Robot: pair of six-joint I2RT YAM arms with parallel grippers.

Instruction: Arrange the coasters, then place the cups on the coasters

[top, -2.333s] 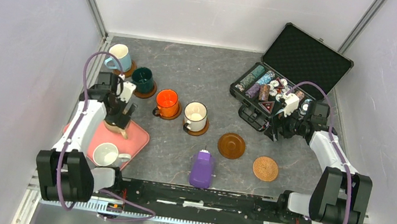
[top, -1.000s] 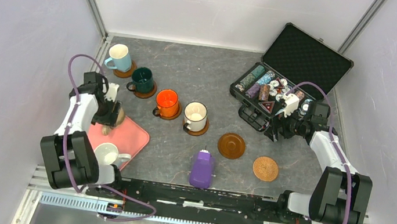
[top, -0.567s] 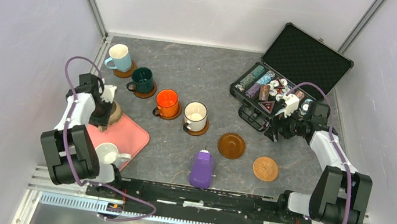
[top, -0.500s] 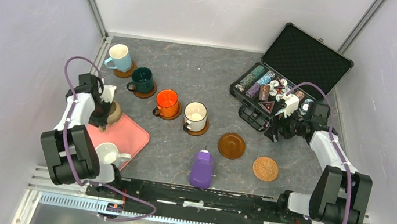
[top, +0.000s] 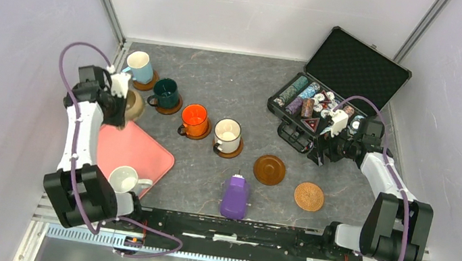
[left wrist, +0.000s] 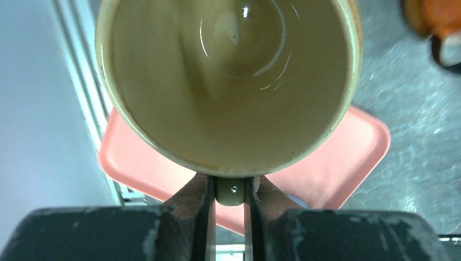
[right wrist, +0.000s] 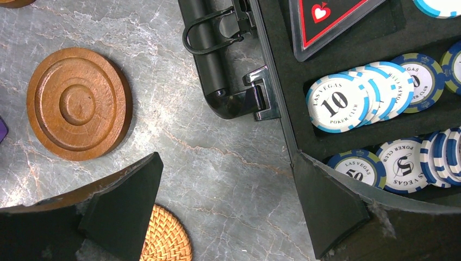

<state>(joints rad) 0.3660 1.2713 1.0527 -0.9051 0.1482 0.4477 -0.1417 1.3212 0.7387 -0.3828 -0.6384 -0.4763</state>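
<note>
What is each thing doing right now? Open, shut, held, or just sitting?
beige mug: held by its handle.
left fingers: shut on that handle.
right fingers: open, empty.
white mug: standing on pink tray.
blue mug, green mug, orange mug, cream mug: each on a coaster.
wooden coaster, woven coaster: bare.
chip case: open.

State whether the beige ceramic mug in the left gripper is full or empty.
Empty: inside the beige ceramic mug, the left wrist view shows a bare glazed bottom.
</note>
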